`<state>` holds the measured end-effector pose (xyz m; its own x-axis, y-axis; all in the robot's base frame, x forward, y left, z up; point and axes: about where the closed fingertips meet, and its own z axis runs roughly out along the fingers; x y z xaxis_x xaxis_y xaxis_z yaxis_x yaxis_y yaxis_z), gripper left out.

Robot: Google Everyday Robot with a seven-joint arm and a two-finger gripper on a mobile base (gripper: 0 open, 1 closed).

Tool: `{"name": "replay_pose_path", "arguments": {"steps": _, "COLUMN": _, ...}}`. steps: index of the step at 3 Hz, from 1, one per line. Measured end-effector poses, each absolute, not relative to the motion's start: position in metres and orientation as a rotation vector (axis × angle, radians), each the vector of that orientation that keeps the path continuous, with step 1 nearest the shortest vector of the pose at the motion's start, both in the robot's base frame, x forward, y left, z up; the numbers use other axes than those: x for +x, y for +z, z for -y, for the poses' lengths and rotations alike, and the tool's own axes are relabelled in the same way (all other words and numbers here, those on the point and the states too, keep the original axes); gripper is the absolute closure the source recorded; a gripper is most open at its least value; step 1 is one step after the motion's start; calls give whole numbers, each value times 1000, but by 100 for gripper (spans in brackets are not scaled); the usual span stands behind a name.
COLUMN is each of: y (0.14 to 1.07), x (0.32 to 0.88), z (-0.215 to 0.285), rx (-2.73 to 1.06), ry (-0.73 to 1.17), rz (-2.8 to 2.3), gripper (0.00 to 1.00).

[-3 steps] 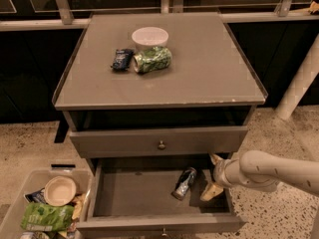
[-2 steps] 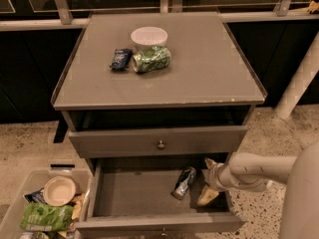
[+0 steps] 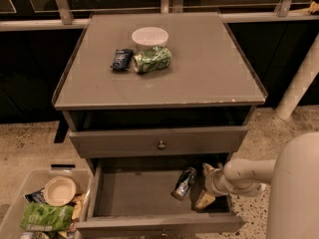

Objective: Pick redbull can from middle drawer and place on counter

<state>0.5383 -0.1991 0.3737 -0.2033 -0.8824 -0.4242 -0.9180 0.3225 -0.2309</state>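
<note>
The redbull can [image 3: 184, 183], slim, silver and dark blue, lies tilted on the floor of the open middle drawer [image 3: 132, 195], right of its centre. My gripper [image 3: 205, 185] is inside the drawer, just right of the can. Its fingers are spread open, one [image 3: 207, 171] towards the back and one [image 3: 204, 200] towards the front, and hold nothing. The can lies just outside the fingertips and is not between them. The grey counter [image 3: 199, 78] is the cabinet's top, above both drawers.
On the counter stand a white bowl [image 3: 149, 37], a green can on its side [image 3: 152, 59] and a small dark blue packet [image 3: 121, 59]. The upper drawer [image 3: 161, 142] is shut. A bin [image 3: 30, 203] with a bowl and a green bag sits on the floor at lower left. A white post [image 3: 299, 83] stands at right.
My arm has come in from the right and now fills more of the lower right corner. The gripper has moved down a little. The can has not moved.
</note>
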Motion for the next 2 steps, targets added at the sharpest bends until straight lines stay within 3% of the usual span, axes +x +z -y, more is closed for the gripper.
{"name": "replay_pose_path", "arguments": {"steps": 2, "y": 369, "x": 550, "z": 188, "rx": -1527, "ry": 91, "rz": -2192, "gripper": 0}}
